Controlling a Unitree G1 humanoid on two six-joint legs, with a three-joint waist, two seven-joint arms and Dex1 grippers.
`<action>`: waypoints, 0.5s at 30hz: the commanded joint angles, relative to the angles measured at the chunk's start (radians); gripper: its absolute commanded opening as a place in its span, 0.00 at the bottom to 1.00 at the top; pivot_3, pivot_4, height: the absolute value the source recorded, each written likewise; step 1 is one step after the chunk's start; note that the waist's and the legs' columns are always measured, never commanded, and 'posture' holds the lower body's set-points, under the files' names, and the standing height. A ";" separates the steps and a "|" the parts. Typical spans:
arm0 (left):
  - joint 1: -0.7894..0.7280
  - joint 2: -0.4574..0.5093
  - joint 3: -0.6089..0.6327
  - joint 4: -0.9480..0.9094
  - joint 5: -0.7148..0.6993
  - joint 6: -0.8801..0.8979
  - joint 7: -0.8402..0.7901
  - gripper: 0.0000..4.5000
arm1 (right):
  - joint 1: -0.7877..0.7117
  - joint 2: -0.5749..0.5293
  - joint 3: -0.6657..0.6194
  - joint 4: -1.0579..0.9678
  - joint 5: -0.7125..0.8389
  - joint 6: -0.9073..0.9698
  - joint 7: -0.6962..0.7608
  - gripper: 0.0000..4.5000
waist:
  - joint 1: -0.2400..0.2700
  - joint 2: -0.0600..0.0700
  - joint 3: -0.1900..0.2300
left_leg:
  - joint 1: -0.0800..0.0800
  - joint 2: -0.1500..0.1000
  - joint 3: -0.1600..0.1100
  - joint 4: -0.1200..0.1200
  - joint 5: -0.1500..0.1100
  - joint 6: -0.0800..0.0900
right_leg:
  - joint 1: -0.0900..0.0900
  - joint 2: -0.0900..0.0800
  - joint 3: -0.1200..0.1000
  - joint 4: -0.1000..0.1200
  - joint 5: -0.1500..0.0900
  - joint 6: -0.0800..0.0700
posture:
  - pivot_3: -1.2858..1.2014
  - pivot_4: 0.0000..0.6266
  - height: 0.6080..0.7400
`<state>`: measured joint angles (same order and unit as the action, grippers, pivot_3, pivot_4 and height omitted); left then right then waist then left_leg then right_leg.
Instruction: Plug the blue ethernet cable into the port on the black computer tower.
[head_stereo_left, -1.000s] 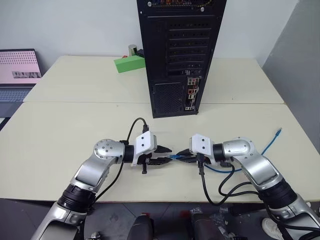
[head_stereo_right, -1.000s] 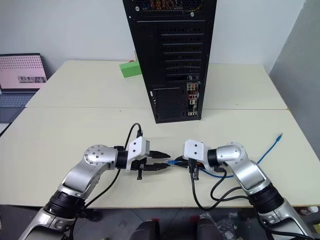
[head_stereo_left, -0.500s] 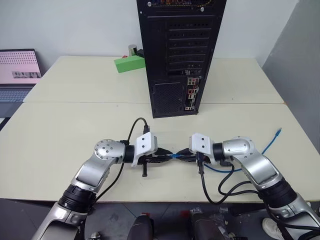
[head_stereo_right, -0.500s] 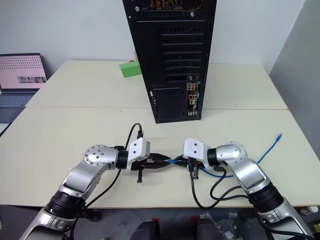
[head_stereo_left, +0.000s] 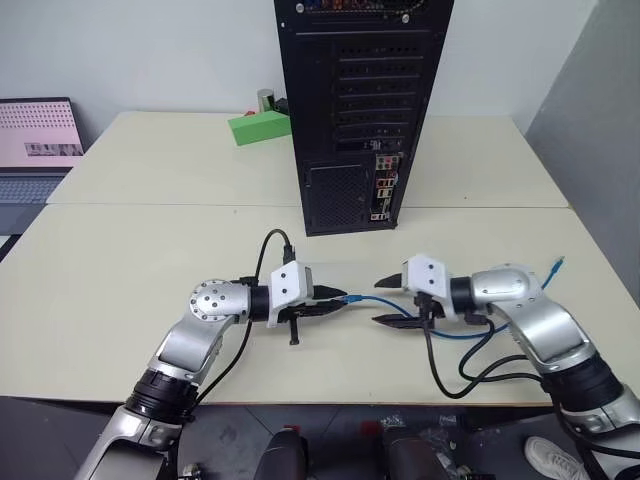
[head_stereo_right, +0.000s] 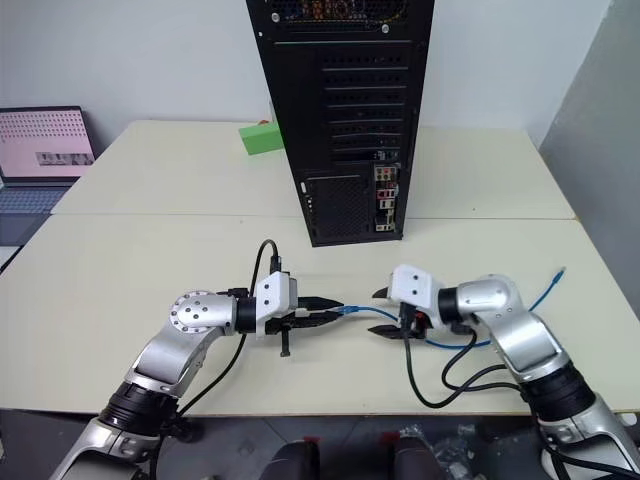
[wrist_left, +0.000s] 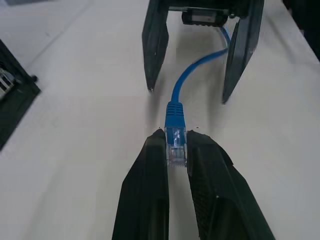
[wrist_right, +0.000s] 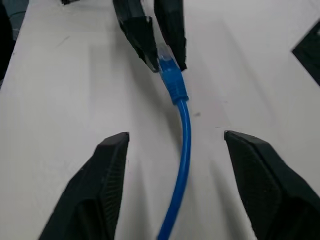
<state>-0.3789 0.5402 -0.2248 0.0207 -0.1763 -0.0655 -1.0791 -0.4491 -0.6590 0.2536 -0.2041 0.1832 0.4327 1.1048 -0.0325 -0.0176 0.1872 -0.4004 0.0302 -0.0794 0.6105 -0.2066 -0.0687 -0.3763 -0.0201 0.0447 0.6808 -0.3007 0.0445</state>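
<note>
I have the left pincer (head_stereo_left: 338, 301) clamped tight on the plug end of the blue ethernet cable (head_stereo_left: 385, 302), the clear plug nipped between its two fingertips (wrist_left: 159, 150), with the blue boot sticking out past them. The right pincer (head_stereo_left: 388, 300) stands wide apart, nothing in it; its two fingers sit either side of the cable without touching it, and the cord runs between them towards the right arm. From there I see the cable loop along the bench (head_stereo_left: 120, 260) and trail off to the right, its far plug lying near the bench's right edge. Both pincers face each other low over the near part of the bench. The black computer tower (head_stereo_left: 360, 110) stands upright further back, well apart from the plug, its rear panel towards me. The port (head_stereo_left: 379, 215) sits in the coloured connector strip low on that panel; I cannot make out which socket exactly. A green block (head_stereo_left: 258, 128) lies behind the tower's left side
</note>
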 joint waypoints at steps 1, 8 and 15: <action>0.027 -0.001 0.017 0.054 0.100 -0.336 0.053 0.06 | 0.025 -0.001 -0.095 -0.077 0.135 0.123 0.002 0.73 | 0.000 0.000 0.000 | 0.000 0.000 0.000 0.000 0.000 0.000 | 0.000 0.000 0.000 0.000 0.000 0.000 | 0.52 0.24 1.00; -0.008 -0.002 0.015 0.249 0.279 -0.876 0.204 0.06 | 0.041 0.073 -0.162 -0.123 0.287 0.302 -0.085 0.73 | 0.003 0.000 0.000 | 0.000 0.000 0.000 0.000 0.000 0.000 | 0.000 0.000 0.000 0.000 0.000 0.000 | 0.52 0.24 1.00; -0.053 0.006 0.029 0.347 0.426 -1.078 0.372 0.06 | 0.049 0.160 -0.158 -0.139 0.380 0.406 -0.172 0.73 | 0.001 0.000 0.000 | 0.000 0.000 0.000 0.000 0.000 0.000 | 0.000 0.000 0.000 0.000 0.000 0.000 | 0.52 0.24 1.00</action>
<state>-0.4179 0.5409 -0.2243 0.3649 0.2222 -1.0967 -0.7591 -0.4003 -0.5069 0.1160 -0.3089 0.5292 0.8247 0.9538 -0.0316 -0.0176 0.1872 -0.4004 0.0300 -0.0793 0.6105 -0.2066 -0.0687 -0.3762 -0.0203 0.0447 0.6811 -0.3006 0.0444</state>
